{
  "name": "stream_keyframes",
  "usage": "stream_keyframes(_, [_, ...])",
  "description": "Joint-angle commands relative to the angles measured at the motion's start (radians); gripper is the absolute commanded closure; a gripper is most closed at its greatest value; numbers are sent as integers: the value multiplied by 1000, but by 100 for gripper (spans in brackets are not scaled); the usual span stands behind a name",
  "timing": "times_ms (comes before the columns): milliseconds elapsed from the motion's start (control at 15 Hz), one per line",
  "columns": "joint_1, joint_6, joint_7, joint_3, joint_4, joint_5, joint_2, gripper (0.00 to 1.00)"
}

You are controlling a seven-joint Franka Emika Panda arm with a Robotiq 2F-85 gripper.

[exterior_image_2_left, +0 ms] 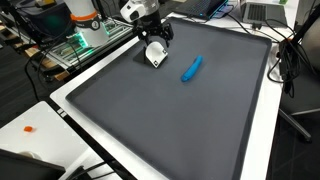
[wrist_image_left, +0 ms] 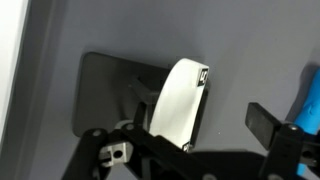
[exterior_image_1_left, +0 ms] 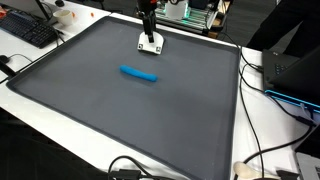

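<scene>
Gripper (exterior_image_1_left: pixel 148 33) is held low with fingers spread either side of the white curved piece (exterior_image_1_left: pixel 150 43) near the grey mat's (exterior_image_1_left: pixel 100 110) far edge, well apart from the blue marker (exterior_image_1_left: pixel 139 73), so the piece is best centred before being pinched gently.

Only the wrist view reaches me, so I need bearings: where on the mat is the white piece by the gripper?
Observer: In both exterior views the white piece sits close to the mat's edge on the arm's side, under the gripper.
Operator: And the blue thing at my frame's edge?
Observer: A short blue stick, lying flat nearer the mat's middle, apart from the white piece.
Operator: What lies beyond the mat?
Observer: A black keyboard on the white table.
</scene>
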Motion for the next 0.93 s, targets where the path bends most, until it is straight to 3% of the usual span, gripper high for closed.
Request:
stream_keyframes(0, [14,34,54,-11,3,-51,17,0])
stream_keyframes(133, [15,41,69,-12,4,-70,21,0])
stream_keyframes(267, [16,42,83,-13,6,-89,23,27])
stream_keyframes(867, [14,33,135,-22,21,-112,32,95])
